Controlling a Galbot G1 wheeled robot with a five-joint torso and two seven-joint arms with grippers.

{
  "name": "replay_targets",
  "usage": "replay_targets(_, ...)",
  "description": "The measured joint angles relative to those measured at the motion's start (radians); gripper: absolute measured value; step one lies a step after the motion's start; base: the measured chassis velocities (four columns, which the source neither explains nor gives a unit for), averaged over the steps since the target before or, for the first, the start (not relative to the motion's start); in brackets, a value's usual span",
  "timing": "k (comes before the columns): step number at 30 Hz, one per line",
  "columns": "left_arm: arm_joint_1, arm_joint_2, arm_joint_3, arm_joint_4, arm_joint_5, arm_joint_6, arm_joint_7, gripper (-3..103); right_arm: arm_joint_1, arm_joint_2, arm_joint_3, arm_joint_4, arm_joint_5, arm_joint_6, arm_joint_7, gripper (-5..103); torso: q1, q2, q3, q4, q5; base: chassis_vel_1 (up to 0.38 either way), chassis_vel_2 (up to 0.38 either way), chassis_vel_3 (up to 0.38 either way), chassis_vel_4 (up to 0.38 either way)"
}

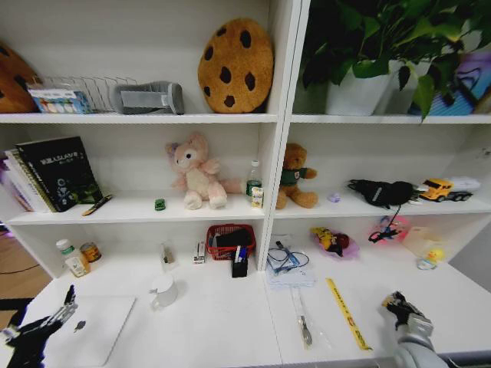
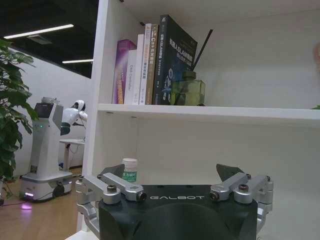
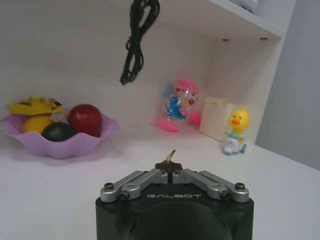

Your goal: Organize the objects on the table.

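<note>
**White counter, both my hands low at its near edge**

White counter [image 1: 230, 322] runs under me, and my left hand [image 1: 47, 320] hangs at its near left corner with fingers spread wide apart, gripping nothing. Just beside it lies one silver laptop [image 1: 96, 330], lid shut, flat on the counter. My right hand [image 1: 400, 305] sits at the near right, its fingers pressed together; the right wrist view shows something small and brassy poking up at the tips [image 3: 170, 156], though I cannot tell what it is.

Farther in, one white mug [image 1: 163, 291] stands near the laptop, and one yellow ruler [image 1: 347, 313] lies between the middle and my right hand. Behind those, one red basket [image 1: 230, 239] sits against the shelf divider.

On the shelf above, one tiny green toy car [image 1: 159, 204] rests just beside one pink plush toy [image 1: 197, 172]. One brown teddy bear [image 1: 295, 178] sits in the next bay.
</note>
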Motion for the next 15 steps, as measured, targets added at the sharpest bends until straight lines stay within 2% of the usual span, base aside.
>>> replay_targets(2, 0.0, 0.0, 0.0, 0.0, 0.0, 0.0, 0.0, 100, 0.036, -0.007, -0.022, 0.038, -0.009, 0.004, -0.029, 0, 0.0, 0.0, 0.0, 0.0, 0.0, 0.0, 0.0, 0.0, 0.0)
replay_targets(9, 0.0, 0.0, 0.0, 0.0, 0.0, 0.0, 0.0, 100, 0.162, -0.042, -0.091, 0.018, -0.025, -0.012, -0.039, 0, 0.0, 0.0, 0.0, 0.0004, -0.0001, 0.0, 0.0, 0.0, 0.0)
replay_targets(11, 0.0, 0.0, 0.0, 0.0, 0.0, 0.0, 0.0, 100, 0.282, -0.065, -0.155, -0.044, -0.028, -0.032, -0.037, 0, 0.0, 0.0, 0.0, -0.0002, 0.0001, 0.0, 0.0, 0.0, 0.0)
replay_targets(12, 0.0, 0.0, 0.0, 0.0, 0.0, 0.0, 0.0, 100, 0.282, -0.065, -0.155, -0.044, -0.028, -0.032, -0.037, 0, 0.0, 0.0, 0.0, -0.0002, 0.0001, 0.0, 0.0, 0.0, 0.0)
replay_targets(14, 0.0, 0.0, 0.0, 0.0, 0.0, 0.0, 0.0, 100, 0.411, -0.081, -0.222, -0.124, -0.027, -0.035, -0.036, 0, 0.0, 0.0, 0.0, 0.0005, -0.0002, 0.0, 0.0, 0.0, 0.0)
replay_targets(15, 0.0, 0.0, 0.0, 0.0, 0.0, 0.0, 0.0, 100, 0.411, -0.081, -0.222, -0.124, -0.027, -0.035, -0.036, 0, 0.0, 0.0, 0.0, 0.0005, -0.0002, 0.0, 0.0, 0.0, 0.0)
